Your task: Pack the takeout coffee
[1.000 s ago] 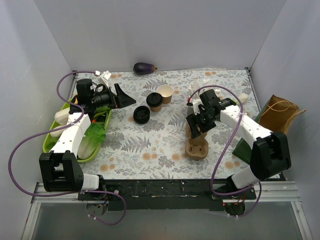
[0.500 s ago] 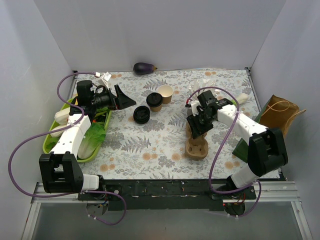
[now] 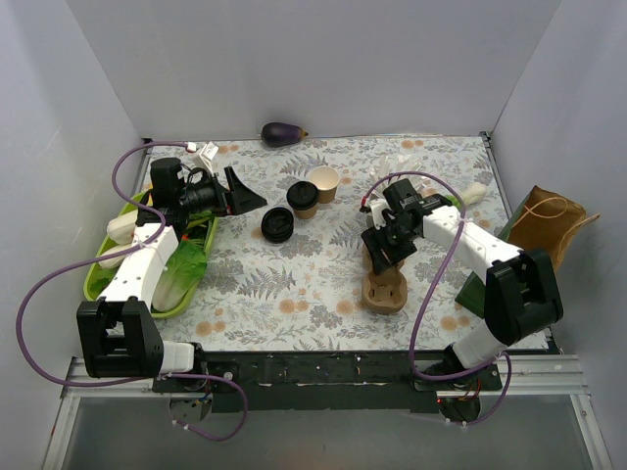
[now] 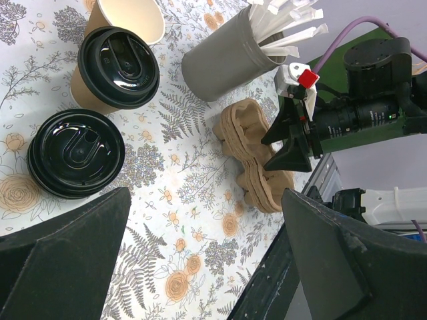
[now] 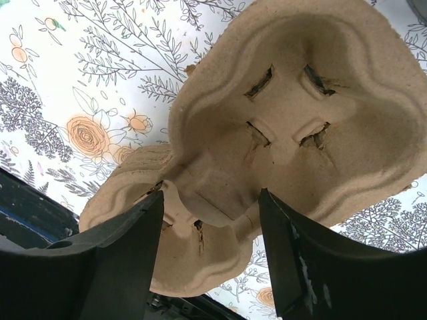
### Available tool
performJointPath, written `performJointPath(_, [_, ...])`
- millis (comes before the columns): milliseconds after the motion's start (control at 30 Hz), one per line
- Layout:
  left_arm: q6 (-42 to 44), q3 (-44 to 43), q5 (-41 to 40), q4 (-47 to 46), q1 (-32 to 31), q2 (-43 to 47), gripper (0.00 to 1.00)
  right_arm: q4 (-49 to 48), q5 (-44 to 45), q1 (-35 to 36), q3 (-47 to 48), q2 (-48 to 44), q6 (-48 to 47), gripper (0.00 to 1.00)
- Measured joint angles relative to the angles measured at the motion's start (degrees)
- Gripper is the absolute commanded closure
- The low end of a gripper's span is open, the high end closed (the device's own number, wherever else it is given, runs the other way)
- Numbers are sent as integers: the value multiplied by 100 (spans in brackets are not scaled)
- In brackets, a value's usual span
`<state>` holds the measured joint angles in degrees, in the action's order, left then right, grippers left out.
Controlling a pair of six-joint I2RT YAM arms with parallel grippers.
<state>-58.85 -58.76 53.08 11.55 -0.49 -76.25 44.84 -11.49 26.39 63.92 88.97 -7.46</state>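
Beyond the splayed left gripper stands the takeout coffee; right gripper maybe clamped.

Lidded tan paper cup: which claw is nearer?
Left. The left claw hovers open beside the lidded tan paper cup, on its left in the top view; the right claw is farther, over the brown pulp cup carrier.

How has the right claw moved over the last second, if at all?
Yes, slightly. In the top view the right claw has barely shifted and remains above the stacked cup carriers.
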Motion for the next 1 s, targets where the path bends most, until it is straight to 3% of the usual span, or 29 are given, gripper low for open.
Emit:
performJointPath(433, [0, 22, 2, 0, 0, 0, 2, -2, 177, 70, 20, 35, -63, 56])
performJointPath(733, [-15, 22, 11, -2, 0, -4, 2, 387, 166, 92, 442, -11, -472, 60])
performJointPath(800, [-35, 22, 13, -9, 0, -17, 2, 520, 160, 101, 579, -109, -640, 59])
performJointPath(933, [-83, 22, 17, -52, 0, -57, 2, 697, -17, 105, 625, -380, -1034, 39])
performJointPath(1000, [-109, 20, 31, -85, 0, -81, 2, 772, -190, 109, 625, -411, -1375, 36])
